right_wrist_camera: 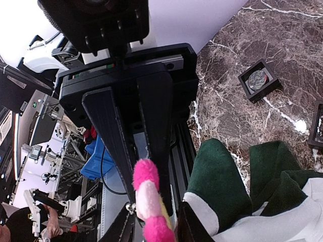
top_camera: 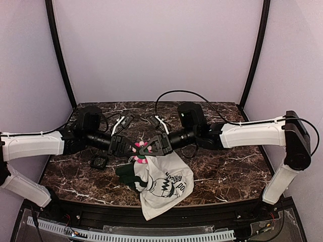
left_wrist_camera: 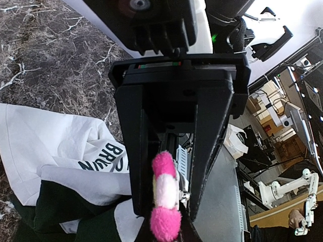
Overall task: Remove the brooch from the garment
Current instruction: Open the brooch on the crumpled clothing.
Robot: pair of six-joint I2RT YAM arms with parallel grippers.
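Observation:
The brooch (top_camera: 142, 149), a fluffy pink and white flower, hangs above the table between both grippers. My left gripper (top_camera: 130, 147) grips it from the left and my right gripper (top_camera: 150, 147) from the right, tips almost touching. In the left wrist view the brooch (left_wrist_camera: 165, 194) shows edge-on between the right gripper's fingers (left_wrist_camera: 133, 151). In the right wrist view it (right_wrist_camera: 147, 201) sits at the tips of the left gripper's nearly closed fingers (right_wrist_camera: 111, 131). The white printed garment (top_camera: 164, 184) hangs bunched just below, with its dark green sleeve (right_wrist_camera: 217, 186) close beside the brooch.
A small black square frame (top_camera: 99, 162) lies on the marble table left of the garment. The right wrist view shows one (right_wrist_camera: 258, 80) and the edge of another (right_wrist_camera: 318, 126). The garment's hem reaches the table's front edge (top_camera: 151, 207).

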